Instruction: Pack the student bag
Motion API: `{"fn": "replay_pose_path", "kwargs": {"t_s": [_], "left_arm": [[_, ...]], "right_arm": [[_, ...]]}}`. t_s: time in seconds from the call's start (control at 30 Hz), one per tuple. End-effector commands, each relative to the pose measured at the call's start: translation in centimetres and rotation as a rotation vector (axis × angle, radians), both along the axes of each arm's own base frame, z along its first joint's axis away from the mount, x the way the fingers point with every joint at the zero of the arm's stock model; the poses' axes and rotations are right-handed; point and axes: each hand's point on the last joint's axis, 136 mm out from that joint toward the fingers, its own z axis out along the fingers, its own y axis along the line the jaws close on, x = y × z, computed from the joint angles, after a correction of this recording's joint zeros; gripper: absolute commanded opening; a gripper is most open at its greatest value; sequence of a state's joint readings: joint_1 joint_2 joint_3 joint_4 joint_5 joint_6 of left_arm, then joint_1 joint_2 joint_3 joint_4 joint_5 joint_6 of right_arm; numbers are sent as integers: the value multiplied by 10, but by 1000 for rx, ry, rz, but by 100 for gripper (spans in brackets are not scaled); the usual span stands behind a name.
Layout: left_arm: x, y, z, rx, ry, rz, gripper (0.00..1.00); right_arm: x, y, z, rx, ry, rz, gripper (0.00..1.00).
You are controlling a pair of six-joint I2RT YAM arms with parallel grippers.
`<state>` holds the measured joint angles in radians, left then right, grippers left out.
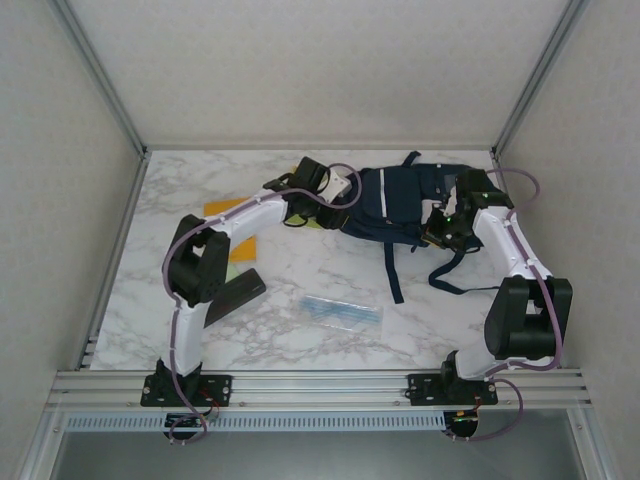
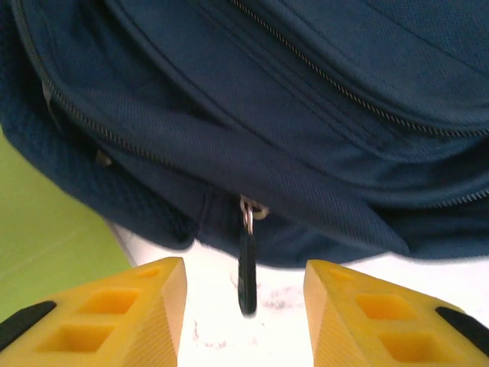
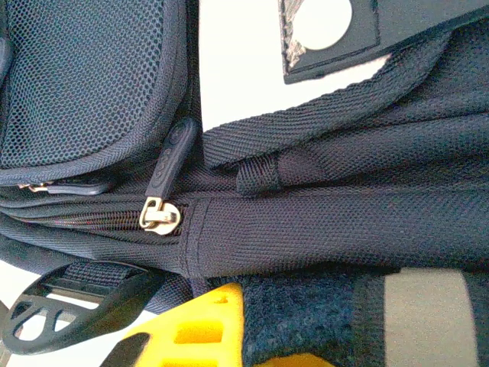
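Observation:
The student bag (image 1: 400, 200), dark navy, lies flat at the back of the table with its straps trailing toward me. My left gripper (image 1: 316, 214) is at the bag's left end. In the left wrist view it (image 2: 244, 310) stands open, and a black zipper pull (image 2: 247, 267) hangs free between the yellow fingers (image 2: 145, 306), touching neither. My right gripper (image 1: 440, 228) is at the bag's right side. In the right wrist view it (image 3: 263, 344) is shut on a fold of the bag's navy padding (image 3: 306, 313), just below a silver zipper slider (image 3: 160, 214).
An orange folder (image 1: 225, 207) lies left of the bag under the left arm. A green sheet (image 2: 46, 237) lies beside the bag's left end. A black flat case (image 1: 235, 293) and a clear packet with blue contents (image 1: 342, 312) lie nearer the front. A black strap buckle (image 3: 69, 310) sits by the right fingers.

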<state>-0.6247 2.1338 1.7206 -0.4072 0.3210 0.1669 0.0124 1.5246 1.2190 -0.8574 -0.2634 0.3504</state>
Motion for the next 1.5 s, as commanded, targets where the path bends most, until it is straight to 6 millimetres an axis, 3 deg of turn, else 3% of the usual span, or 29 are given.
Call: {"fn": "replay_pose_path", "kwargs": {"t_s": [0.0, 0.4, 0.6, 0.97, 1.33, 1.47], "left_arm": [[-2, -3, -14, 41, 30, -68, 44], [-7, -3, -44, 79, 110, -79, 27], [-8, 2, -54, 116, 136, -61, 36], [-6, -2, -64, 119, 149, -60, 39], [15, 4, -94, 216, 161, 25, 27], [17, 1, -91, 190, 161, 30, 4]], "right_arm": [[13, 7, 22, 33, -79, 36, 0], [14, 1, 24, 24, -85, 16, 0], [12, 1, 26, 29, -89, 9, 0], [11, 0, 29, 38, -101, 1, 0], [11, 6, 37, 92, -124, -3, 0], [10, 4, 38, 100, -133, -13, 0]]}}
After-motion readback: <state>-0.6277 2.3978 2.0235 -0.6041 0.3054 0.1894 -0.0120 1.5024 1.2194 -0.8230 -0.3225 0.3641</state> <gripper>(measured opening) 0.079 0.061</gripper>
